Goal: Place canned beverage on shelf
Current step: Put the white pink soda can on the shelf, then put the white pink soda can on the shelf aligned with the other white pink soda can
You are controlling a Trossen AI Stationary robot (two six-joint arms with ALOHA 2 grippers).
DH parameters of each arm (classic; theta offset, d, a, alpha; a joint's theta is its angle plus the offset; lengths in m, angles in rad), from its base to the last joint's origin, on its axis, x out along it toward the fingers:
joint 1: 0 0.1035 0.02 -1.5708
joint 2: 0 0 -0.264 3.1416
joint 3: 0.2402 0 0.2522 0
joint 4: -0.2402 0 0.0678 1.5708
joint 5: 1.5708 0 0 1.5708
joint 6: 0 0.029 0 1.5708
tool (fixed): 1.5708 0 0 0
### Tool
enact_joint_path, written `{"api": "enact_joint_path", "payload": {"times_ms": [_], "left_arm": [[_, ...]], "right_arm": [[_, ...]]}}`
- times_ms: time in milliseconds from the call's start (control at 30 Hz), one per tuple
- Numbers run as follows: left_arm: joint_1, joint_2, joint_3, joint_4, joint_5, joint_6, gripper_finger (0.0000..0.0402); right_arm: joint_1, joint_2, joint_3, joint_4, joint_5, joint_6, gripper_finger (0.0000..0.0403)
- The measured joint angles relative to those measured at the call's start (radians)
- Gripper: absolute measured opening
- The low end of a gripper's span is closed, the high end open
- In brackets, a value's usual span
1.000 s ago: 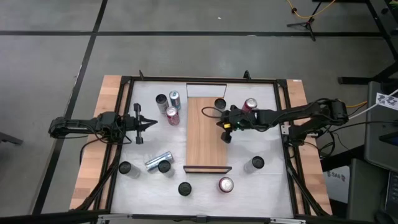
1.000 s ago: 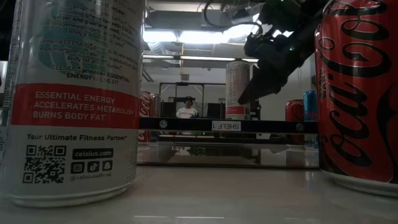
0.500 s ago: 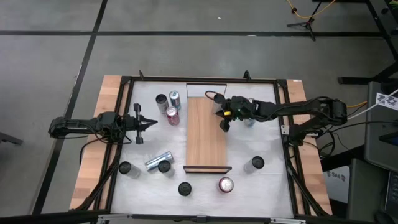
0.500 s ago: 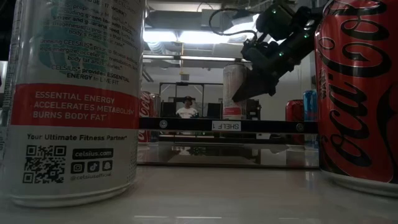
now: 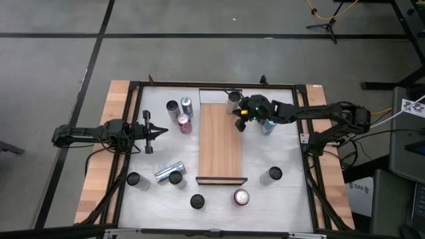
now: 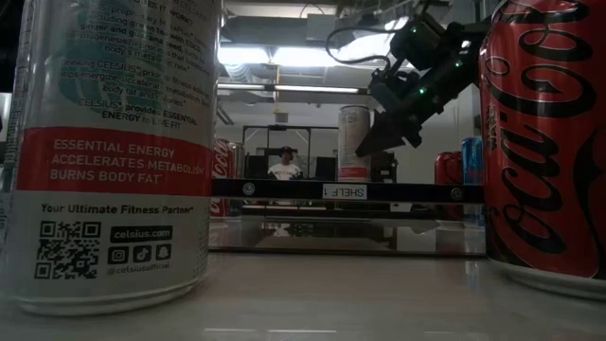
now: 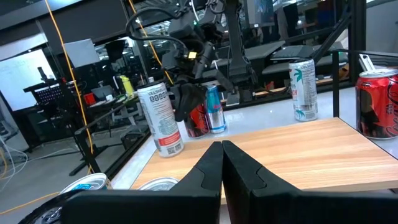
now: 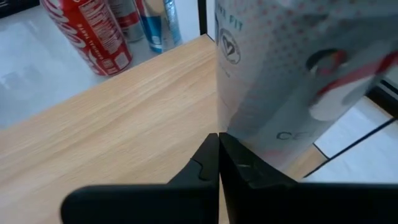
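Note:
The shelf [image 5: 219, 149] is a long light-brown plank lying in the middle of the table. A white canned beverage [image 5: 234, 97] stands upright on its base at the shelf's far right corner. It also shows in the right wrist view [image 8: 298, 74], the left wrist view [image 7: 160, 118] and the low view [image 6: 355, 142]. My right gripper [image 5: 240, 126] is shut, right beside this can on its near right side. My left gripper [image 5: 164, 133] is shut and empty, above the table's left part, pointing at the shelf [image 7: 298, 149]. My right gripper has its shut fingers [image 6: 371, 144] against the white can's side wall [image 7: 171, 109], about halfway up, on the can's near right side. The fingers slant down from the table's right. The can stands upright on the shelf [image 8: 124, 112].
Three cans [image 5: 180, 111] stand left of the shelf, and a blue can [image 5: 267, 126] stands under my right arm. More cans stand or lie along the near part [image 5: 169, 172] [image 5: 240, 197] [image 5: 271, 175]. Two of them loom close in the low view [image 6: 114, 152] [image 6: 544, 142].
My right gripper has gone toward the table's far edge, staying shut. The white can has slid along the shelf toward its far end ahead of the fingers and has stayed upright.

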Motion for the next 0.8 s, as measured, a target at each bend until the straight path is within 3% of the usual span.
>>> {"api": "enact_joint_path", "payload": {"times_ms": [333,533,800], "left_arm": [[0.000,0.000,0.000,0.000,0.000,0.000,0.0000],[0.000,0.000,0.000,0.000,0.000,0.001,0.0000],[0.000,0.000,0.000,0.000,0.000,0.001,0.0000]], "right_arm": [[0.002,0.000,0.000,-0.001,0.004,-0.029,0.0001],[0.002,0.000,0.000,-0.002,-0.077,-0.025,0.0001],[0.003,0.000,0.000,-0.005,-0.072,-0.024,0.0001]]}}
